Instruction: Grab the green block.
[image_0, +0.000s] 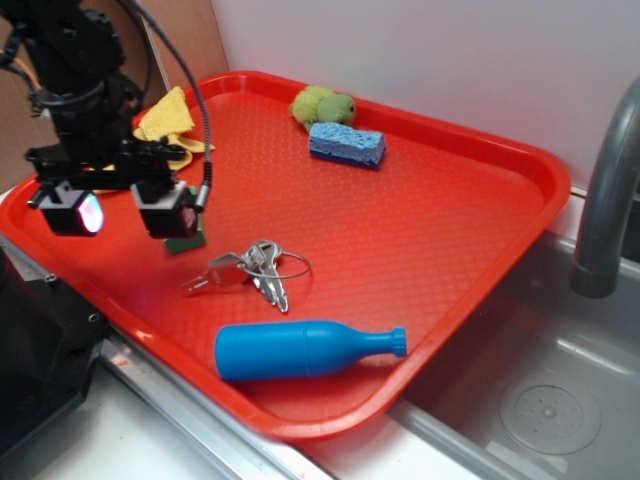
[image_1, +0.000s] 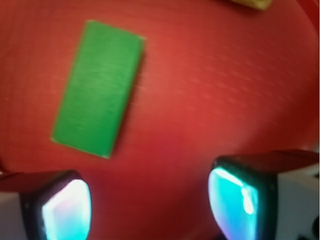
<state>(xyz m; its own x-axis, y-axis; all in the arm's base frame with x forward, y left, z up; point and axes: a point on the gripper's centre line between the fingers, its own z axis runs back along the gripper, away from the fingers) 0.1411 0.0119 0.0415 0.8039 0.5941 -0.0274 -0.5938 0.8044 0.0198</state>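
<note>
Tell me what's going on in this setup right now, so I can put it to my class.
A robot arm hovers its pincer over a red tray, open and empty. The green block lies flat on the tray, just off to one side of the gap between the fingers, so nothing has been gripped yet. Elsewhere on the tray sit a set of keys, a blue bottle, a blue sponge, a fuzzy green lump and a yellow cloth.

Exterior camera looks down across the red tray from its front; wrist camera stares straight down, close — both catch the green block.
</note>
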